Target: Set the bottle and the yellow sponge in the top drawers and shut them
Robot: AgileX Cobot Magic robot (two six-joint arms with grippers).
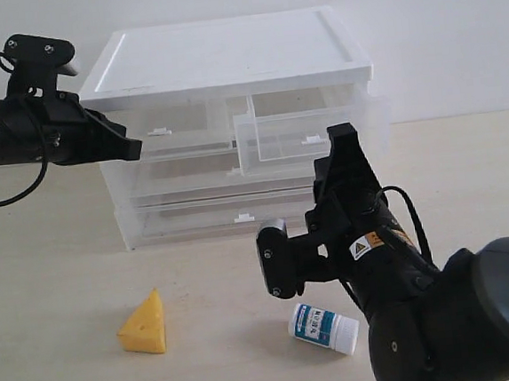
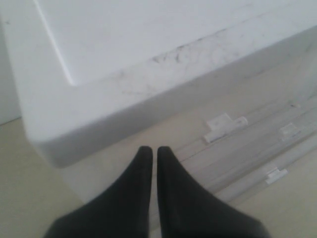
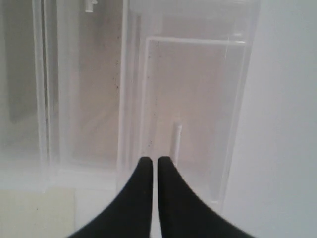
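Observation:
The yellow sponge (image 1: 144,325) lies on the table in front of the drawer unit, to the left. The bottle (image 1: 324,327) lies on its side further right, beside my right arm. The top right drawer (image 1: 303,133) is pulled partly out and looks empty. My right gripper (image 1: 340,133) is shut and empty, just in front of its white tab handle (image 3: 176,139), with the fingertips (image 3: 153,159) close beside it. The top left drawer (image 1: 173,122) is pushed in. My left gripper (image 1: 134,148) is shut and empty at the unit's left corner, short of that drawer's handle (image 2: 225,126).
The drawer unit has a flat white top (image 1: 225,55) and two full-width translucent drawers (image 1: 221,213) below, both pushed in. My right arm's bulky base (image 1: 462,315) fills the lower right of the table, close to the bottle.

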